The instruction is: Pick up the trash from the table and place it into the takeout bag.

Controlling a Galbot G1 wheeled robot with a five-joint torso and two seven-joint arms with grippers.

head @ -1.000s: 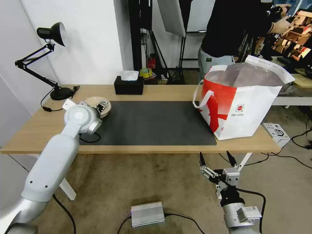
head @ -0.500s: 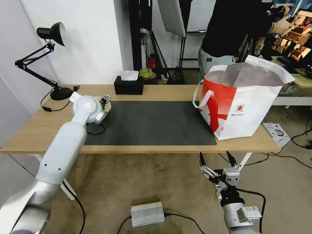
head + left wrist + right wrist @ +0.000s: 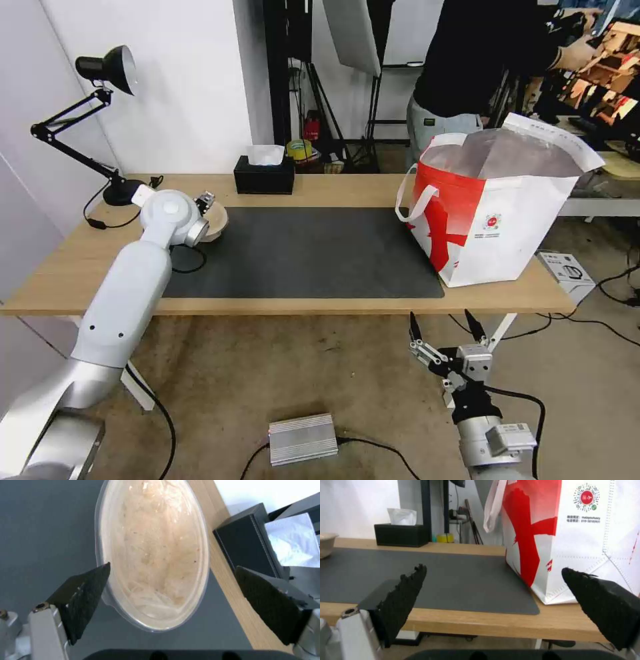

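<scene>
The trash in view is a shallow beige bowl [image 3: 217, 221] [image 3: 153, 555] with pale residue inside, resting on the left end of the dark grey mat [image 3: 313, 250] on the table [image 3: 67, 267]. My left gripper [image 3: 205, 200] [image 3: 172, 567] hovers at the bowl, open, with a finger on each side of its near rim. The white and red takeout bag [image 3: 493, 220] [image 3: 580, 530] stands upright on the right end of the table, mouth open. My right gripper [image 3: 441, 327] [image 3: 493, 568] is held open and level just short of the table's front edge, a little above the height of the table top, in front of the bag.
A black tissue box [image 3: 264, 175] [image 3: 246, 545] sits at the back of the table just beyond the bowl. A black desk lamp [image 3: 100, 120] stands at the back left. On the floor lie a silver box [image 3: 303, 438] and a small carton [image 3: 567, 270].
My left arm has reached farther toward the back of the table, carrying its gripper over the bowl. The right arm and the bag have not moved.
</scene>
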